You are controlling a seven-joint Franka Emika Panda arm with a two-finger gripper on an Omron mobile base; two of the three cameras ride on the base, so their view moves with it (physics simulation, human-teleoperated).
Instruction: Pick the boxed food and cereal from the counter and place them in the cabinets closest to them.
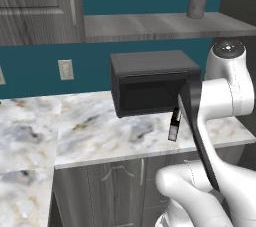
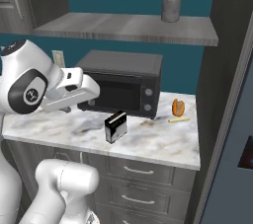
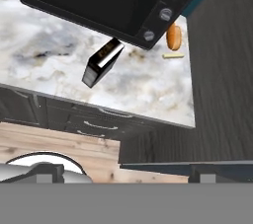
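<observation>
**Reaching for the little black box**

The hand [image 3: 123, 171] is wide open and holds nothing. It hangs back from the desk [image 2: 163, 144], up over the floor and the grey drawers [image 2: 133, 171], looking down at the work.

The boxed food [image 2: 115, 126] stands upright near the front edge of the desk, just in front of the microwave [image 2: 123, 82]. I think the first step is on: going to get this box. The hand is well apart from it. Next it must come forward and down, then close on the thin sides of the box.

Past the box, near the right wall, lie an orange snack [image 2: 178, 106] and a pale stick [image 2: 179, 118].

Higher up, an open shelf [image 2: 128, 28] holds just a grey jar [image 2: 171, 2]. A cabinet door [image 1: 35, 6] hangs shut to the left.
</observation>
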